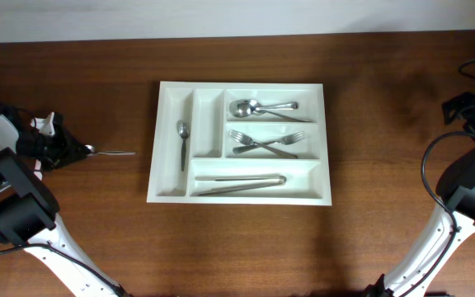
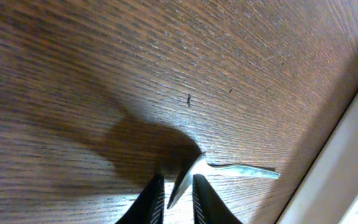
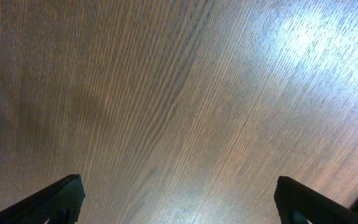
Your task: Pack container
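Container (image 1: 170, 165) sits mid-table on my overhead feed, a white tray lying flat on the dark wood table (image 1: 386, 165). One teaspoon (image 1: 182, 140) lies lengthwise in its leftmost narrow slot. In the long compartments on the right I see two spoons (image 1: 262, 108) at the top, two crossed forks (image 1: 264, 143) in the middle and long silver pieces (image 1: 239, 182) at the bottom.

My left gripper (image 2: 178, 186) is off the tray's left side, low over the wood. Its fingers (image 2: 154, 199) are drawn close together around one end of a slim metal utensil (image 2: 241, 169), not yet closed on it. It looks like a small spoon, though that end is too hidden for me to be sure. The handle points toward the tray, and its tip is near the white wall but apart from it.

My right gripper (image 3: 179, 190) is out at the far right of the table, well away from the tray. Its jaws are spread wide over bare wood, with nothing between them.
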You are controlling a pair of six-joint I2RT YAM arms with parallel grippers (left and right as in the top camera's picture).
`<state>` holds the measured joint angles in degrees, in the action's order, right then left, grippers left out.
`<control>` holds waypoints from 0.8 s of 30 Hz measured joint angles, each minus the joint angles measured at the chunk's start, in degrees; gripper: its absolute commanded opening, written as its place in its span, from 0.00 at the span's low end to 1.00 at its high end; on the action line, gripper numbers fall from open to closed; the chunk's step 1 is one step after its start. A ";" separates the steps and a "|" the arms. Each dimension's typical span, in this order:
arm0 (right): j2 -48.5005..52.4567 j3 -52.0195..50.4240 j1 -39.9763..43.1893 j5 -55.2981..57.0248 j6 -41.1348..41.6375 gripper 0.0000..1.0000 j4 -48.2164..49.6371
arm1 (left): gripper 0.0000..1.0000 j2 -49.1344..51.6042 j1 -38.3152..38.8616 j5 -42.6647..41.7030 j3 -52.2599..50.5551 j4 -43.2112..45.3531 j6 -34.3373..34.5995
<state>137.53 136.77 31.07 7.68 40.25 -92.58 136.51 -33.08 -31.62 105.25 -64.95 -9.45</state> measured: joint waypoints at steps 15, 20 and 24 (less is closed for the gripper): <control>0.00 0.00 0.00 0.00 0.02 0.99 0.00 | 0.02 0.22 0.00 -1.88 0.00 2.25 -0.39; 0.00 0.00 0.00 -0.02 0.02 0.99 0.00 | 0.02 0.79 0.00 -4.02 0.02 2.25 -0.46; 0.00 0.00 0.00 0.00 0.04 0.99 -0.02 | 0.02 1.44 0.00 -5.44 1.03 1.55 -0.63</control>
<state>137.53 136.77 31.07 7.68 40.29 -92.60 137.95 -33.08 -37.06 106.28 -63.40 -10.09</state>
